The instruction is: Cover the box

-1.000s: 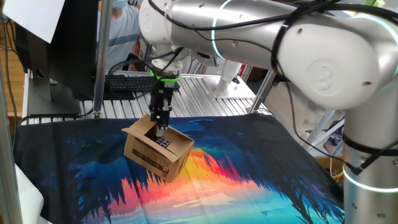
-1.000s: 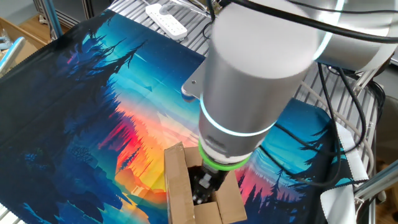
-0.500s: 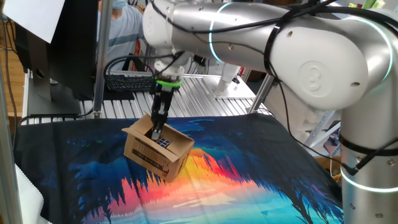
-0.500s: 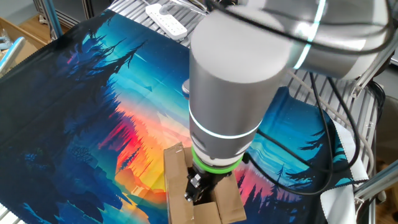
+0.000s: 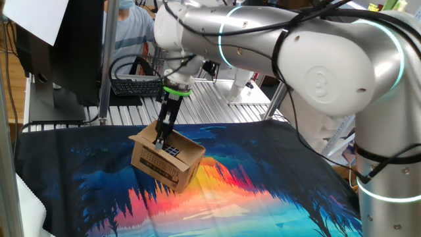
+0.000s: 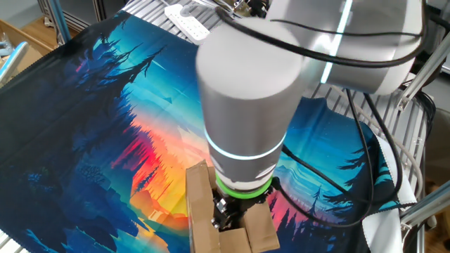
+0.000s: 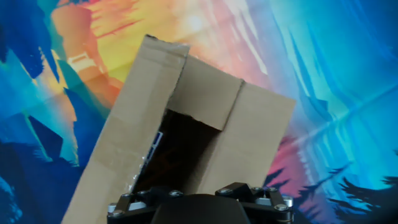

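The box stands on the printed sunset cloth covering the tabletop, toward the cloth's far edge as one fixed view frames it and at its near edge in the other fixed view. Black print runs along one long side; it shows only in the first fixed view and is too small to read there. The claw points down into the open top, between the raised flaps. Its fingers stand apart, but the hand view shows only the black housing, not the fingertips. The hand view shows the dark interior and two flaps partly folded across the opening. The other fixed view shows the arm hiding part of the box. A keyboard lies beyond the cloth.
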Action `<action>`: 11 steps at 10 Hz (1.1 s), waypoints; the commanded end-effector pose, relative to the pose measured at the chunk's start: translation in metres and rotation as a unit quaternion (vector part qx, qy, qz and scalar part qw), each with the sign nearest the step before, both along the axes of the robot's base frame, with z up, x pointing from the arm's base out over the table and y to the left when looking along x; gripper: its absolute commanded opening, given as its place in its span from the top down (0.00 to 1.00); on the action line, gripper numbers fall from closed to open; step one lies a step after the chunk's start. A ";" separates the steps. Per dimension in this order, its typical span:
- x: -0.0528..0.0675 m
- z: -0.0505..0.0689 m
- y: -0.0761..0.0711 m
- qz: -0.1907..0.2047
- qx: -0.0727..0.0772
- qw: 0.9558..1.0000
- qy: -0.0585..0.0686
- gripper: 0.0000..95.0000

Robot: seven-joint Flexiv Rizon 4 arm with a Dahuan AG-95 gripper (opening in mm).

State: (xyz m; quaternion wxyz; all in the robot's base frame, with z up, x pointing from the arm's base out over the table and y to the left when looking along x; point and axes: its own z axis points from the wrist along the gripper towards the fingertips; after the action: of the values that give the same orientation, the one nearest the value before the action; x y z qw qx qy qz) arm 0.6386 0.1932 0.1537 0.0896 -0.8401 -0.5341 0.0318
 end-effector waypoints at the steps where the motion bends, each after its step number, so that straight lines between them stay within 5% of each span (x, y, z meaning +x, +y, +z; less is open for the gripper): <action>1: -0.006 0.017 0.005 -0.007 0.008 1.000 0.008 0.20; 5: -0.017 0.018 0.020 -0.013 0.001 1.000 -0.002 0.20; 11: -0.020 0.013 0.026 -0.017 0.007 0.998 -0.054 0.20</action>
State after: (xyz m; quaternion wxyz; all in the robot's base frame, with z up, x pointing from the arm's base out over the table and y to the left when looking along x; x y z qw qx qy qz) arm 0.6208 0.2201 0.1656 0.0687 -0.8490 -0.5236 -0.0168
